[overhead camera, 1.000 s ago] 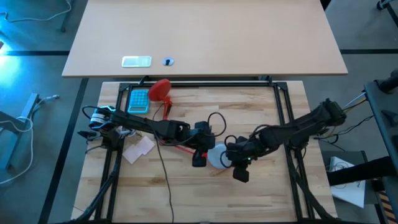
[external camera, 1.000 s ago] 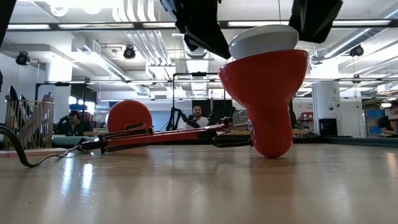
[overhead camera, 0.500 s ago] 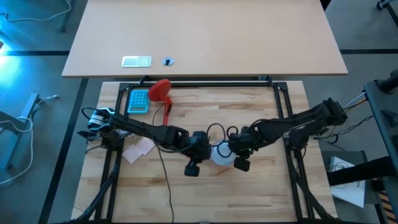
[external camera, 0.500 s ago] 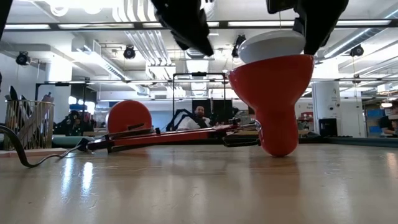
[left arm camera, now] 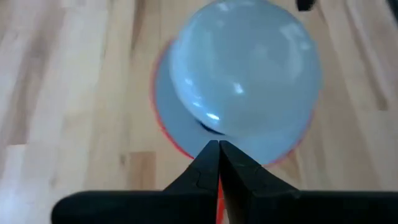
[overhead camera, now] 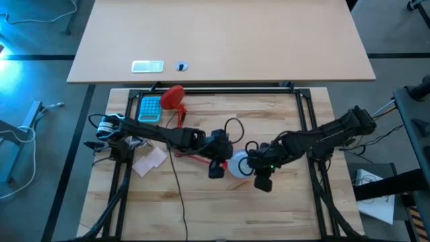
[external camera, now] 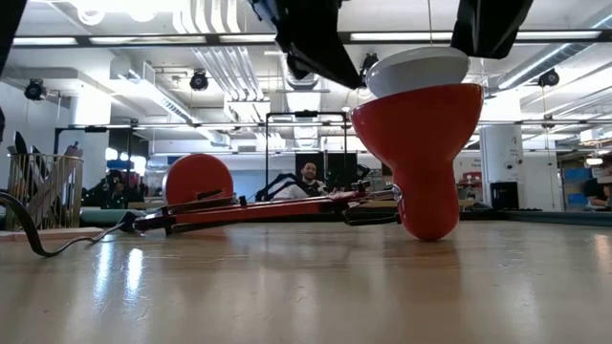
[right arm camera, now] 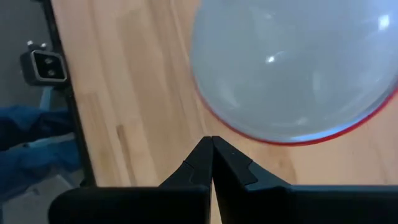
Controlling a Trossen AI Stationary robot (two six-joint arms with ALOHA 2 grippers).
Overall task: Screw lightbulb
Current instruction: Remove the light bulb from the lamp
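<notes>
The white lightbulb sits dome-up in the mouth of the red lamp shade, leaning a little; its screw base is hidden inside. The shade stands mouth up, its narrow end on the table. In the high view the lightbulb lies between both grippers. My left gripper is shut, its tips over the shade's rim beside the lightbulb. My right gripper is shut too, its tips over bare wood beside the shade. My left gripper slants down from the table's left, with its shut fingertips right at the lightbulb's left side, above the shade's rim. I cannot tell whether they touch the lightbulb or the shade.
The lamp's red arm runs back to its round red foot at the far left, beside a blue pad. White paper slips and a black cable lie nearby. The near half of the table is bare wood.
The shade with the lightbulb has slid a little toward the table's right edge. My left gripper drew back toward the near left, then returned to the lightbulb's left side. My right gripper came in low at the lightbulb's right side, then rose and backed away.
</notes>
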